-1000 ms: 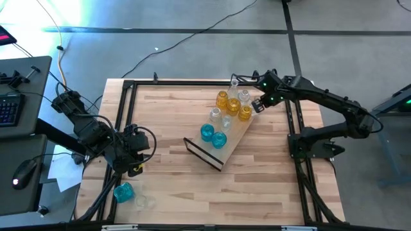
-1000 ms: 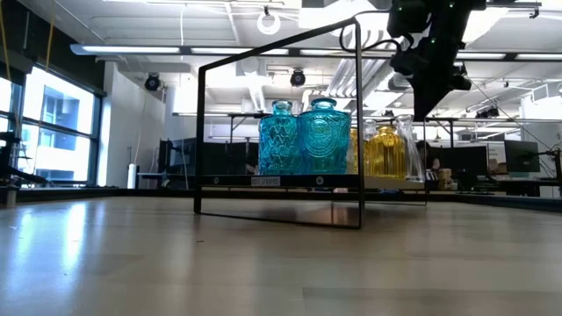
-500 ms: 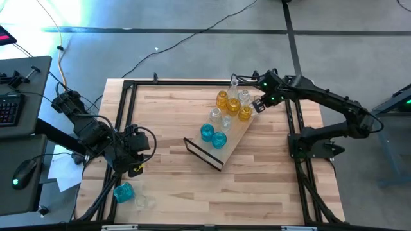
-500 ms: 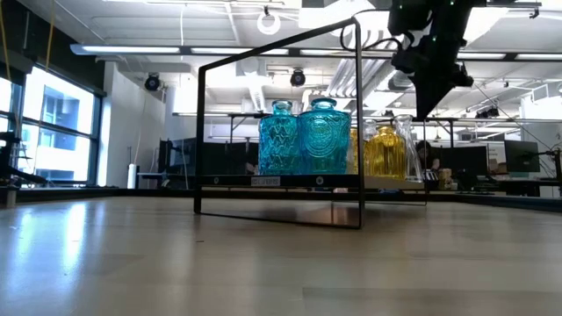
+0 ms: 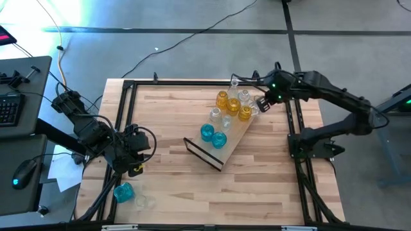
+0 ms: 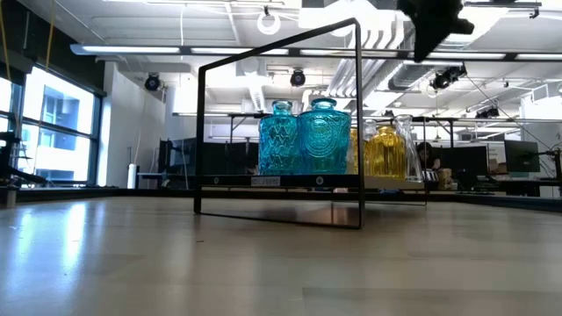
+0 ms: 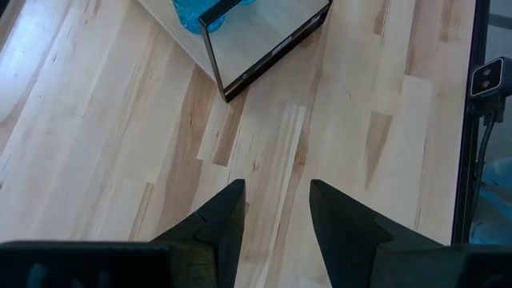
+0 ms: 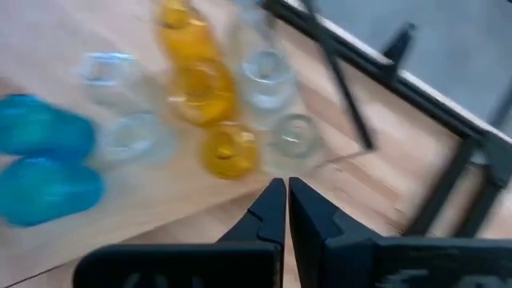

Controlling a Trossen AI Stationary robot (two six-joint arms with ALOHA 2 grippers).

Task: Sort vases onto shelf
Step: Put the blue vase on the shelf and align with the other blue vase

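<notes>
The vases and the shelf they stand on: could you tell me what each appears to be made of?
The vases look like glass, teal, amber or clear, glossy and see-through, the teal ones with embossed patterns. The shelf seems a pale, matte wood board with visible grain; its end frames look like thin black metal wire.

Pale planked wood counter point(image 5: 167, 122) with a smooth satin sheen. Light-wood shelf point(image 5: 239, 136) framed in thin black metal wire. Glossy, embossed glass vases point(image 6: 322, 136), teal, amber and clear. Matt black claw point(image 8: 281, 210).
</notes>
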